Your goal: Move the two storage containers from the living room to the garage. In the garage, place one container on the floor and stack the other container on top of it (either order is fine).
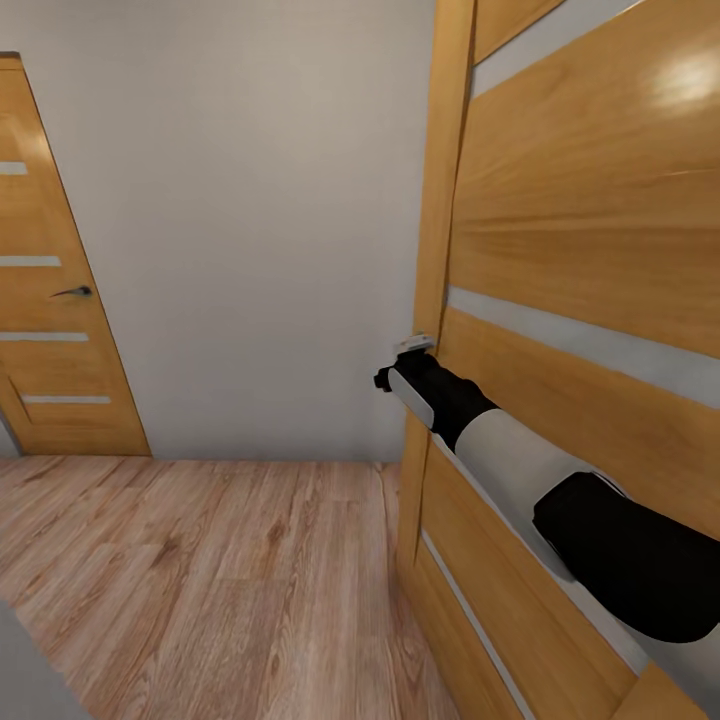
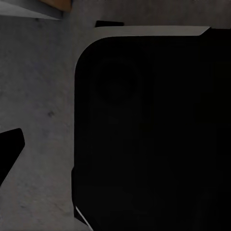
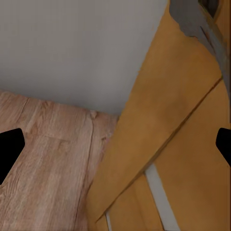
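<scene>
- Right arm (image 1: 520, 470) reaches forward along the face of a slatted wooden door (image 1: 590, 240), which stands at the robot's right; the door's long axis is vertical and its free edge lies just ahead of the wrist.
- Right gripper (image 1: 384, 380): small and dark at the arm's end, beside the door edge, near a pale fitting (image 1: 414, 345) on it. Contact unclear.
- Right wrist view: two dark fingertips (image 3: 9, 151) sit at opposite margins, so the jaws stand wide apart with nothing between them; door edge and plank flooring (image 3: 48, 163) lie ahead.
- Left gripper: one dark fingertip (image 2: 9, 147) shows against grey; opening cannot be told.
- Judgement: robot in transit, working the door with the right arm.
- Beyond: white wall (image 1: 250, 200), second wooden door (image 1: 50, 300) far left.
- Storage containers: not seen here; appearance unrecorded.
</scene>
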{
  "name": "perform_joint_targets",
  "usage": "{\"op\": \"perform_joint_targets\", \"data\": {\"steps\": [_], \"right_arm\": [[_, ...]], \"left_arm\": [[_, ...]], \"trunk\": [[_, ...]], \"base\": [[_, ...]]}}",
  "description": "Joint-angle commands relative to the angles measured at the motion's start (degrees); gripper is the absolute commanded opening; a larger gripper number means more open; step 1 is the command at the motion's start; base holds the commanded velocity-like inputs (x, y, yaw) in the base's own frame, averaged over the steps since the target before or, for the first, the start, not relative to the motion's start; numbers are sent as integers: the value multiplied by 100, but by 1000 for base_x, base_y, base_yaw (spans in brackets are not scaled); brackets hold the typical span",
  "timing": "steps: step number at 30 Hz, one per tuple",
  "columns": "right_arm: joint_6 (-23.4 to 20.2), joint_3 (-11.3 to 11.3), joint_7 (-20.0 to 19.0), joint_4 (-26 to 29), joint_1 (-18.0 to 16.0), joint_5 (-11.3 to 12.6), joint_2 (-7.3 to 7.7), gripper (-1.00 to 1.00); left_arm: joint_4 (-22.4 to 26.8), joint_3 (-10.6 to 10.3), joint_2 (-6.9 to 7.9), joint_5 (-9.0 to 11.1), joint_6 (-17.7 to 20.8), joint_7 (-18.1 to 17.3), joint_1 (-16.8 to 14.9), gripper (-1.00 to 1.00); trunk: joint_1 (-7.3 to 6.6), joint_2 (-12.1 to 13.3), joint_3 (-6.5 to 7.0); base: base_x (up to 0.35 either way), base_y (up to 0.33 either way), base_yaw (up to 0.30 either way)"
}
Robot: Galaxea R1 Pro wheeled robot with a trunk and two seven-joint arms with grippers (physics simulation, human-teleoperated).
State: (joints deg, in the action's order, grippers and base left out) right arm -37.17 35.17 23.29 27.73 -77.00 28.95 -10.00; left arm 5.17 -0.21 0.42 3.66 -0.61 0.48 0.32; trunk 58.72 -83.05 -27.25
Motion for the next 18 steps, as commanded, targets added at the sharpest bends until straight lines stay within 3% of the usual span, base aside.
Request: {"op": "perform_joint_targets", "data": {"steps": [1,4,8,10,16,18], "right_arm": [[-9,37,103,-1,-8,60,0,100],[-12,46,373,-3,-8,59,0,100],[-46,58,1136,-92,-4,59,0,100],[-54,65,1307,-166,-6,47,0,100],[-14,81,1566,-680,-7,-276,0,100],[-15,78,1628,-848,-8,-499,0,100]], "left_arm": [[10,-6,-1,39,-8,5,3,100],[10,-6,-5,39,-8,5,3,100],[14,-6,-7,39,-9,5,3,100],[16,-6,-7,39,-9,5,3,100],[18,-6,-7,39,-10,5,3,100],[19,-6,-7,39,-10,5,3,100]], "trunk": [[1,-3,-5],[1,-3,-5],[1,-3,-5],[1,-3,-5],[1,-3,-5],[1,-3,-5]], "base": [[26,0,0],[10,0,0],[2,0,0],[0,0,0],[0,0,0],[0,0,0]]}}
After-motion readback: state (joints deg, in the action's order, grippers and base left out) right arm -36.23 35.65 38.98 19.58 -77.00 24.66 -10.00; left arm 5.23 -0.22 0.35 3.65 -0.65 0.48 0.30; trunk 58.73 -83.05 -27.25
